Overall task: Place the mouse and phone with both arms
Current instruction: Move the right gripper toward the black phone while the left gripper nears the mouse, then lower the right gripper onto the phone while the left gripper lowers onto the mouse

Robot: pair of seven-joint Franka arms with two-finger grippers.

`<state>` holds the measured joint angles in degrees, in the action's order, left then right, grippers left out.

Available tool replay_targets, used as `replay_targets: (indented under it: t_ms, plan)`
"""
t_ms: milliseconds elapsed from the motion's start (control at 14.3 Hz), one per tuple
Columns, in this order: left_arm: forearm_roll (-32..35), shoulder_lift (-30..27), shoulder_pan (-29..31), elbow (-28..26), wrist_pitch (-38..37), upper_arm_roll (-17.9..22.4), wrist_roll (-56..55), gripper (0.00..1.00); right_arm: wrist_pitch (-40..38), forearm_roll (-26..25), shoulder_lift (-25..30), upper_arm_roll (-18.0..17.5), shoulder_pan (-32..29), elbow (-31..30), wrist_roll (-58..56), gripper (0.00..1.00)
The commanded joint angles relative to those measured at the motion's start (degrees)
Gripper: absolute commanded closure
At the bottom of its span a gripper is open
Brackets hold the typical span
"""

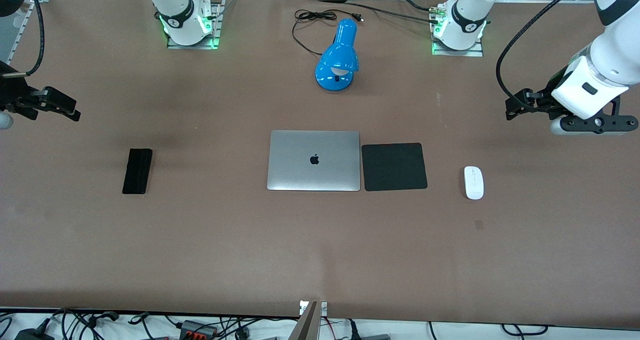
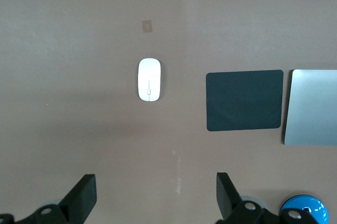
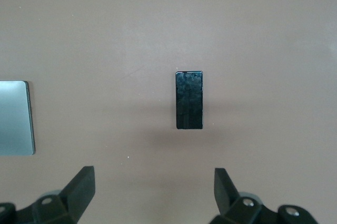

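Note:
The white oval mouse [image 1: 473, 182] lies on the brown table toward the left arm's end, beside the black mouse pad [image 1: 394, 166]; it also shows in the left wrist view [image 2: 149, 79]. The black phone [image 1: 137, 171] lies toward the right arm's end and shows in the right wrist view [image 3: 189, 99]. My left gripper [image 1: 515, 105] hangs open and empty over bare table, up in the air; its fingers [image 2: 84, 195] are wide apart. My right gripper [image 1: 67, 108] hangs open and empty in the air over bare table; its fingers [image 3: 81, 184] are wide apart.
A closed silver laptop [image 1: 314, 160] lies mid-table against the mouse pad. A blue desk lamp [image 1: 339, 60] with a black cord stands between the arm bases. Cables and plugs lie along the table's edge nearest the camera.

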<state>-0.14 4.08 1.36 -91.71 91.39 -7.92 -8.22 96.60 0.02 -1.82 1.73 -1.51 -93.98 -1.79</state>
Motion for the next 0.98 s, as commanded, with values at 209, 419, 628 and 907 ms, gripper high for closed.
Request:
replay_targets:
  t_ms: [209,419,628,907]
  plan:
    - [-0.13,11.71,0.93,1.10,8.34,0.54,1.28,0.00,1.49,-0.28,-0.55,0.03,0.19,-1.39,0.12,0.00]
    - [-0.04,17.34,0.93,0.48,14.94,0.89,1.19,0.00,3.77,-0.80,-5.19,0.21,0.02,-1.56,0.64,0.00]
    - [1.28,21.66,1.46,0.22,18.81,0.89,1.28,0.00,7.72,-0.89,-11.52,0.47,-0.42,-2.18,1.00,0.00]
    - [3.11,22.64,1.54,-7.05,28.11,0.98,1.28,0.00,17.20,-0.89,-18.99,0.82,-2.26,-5.59,1.00,0.00]
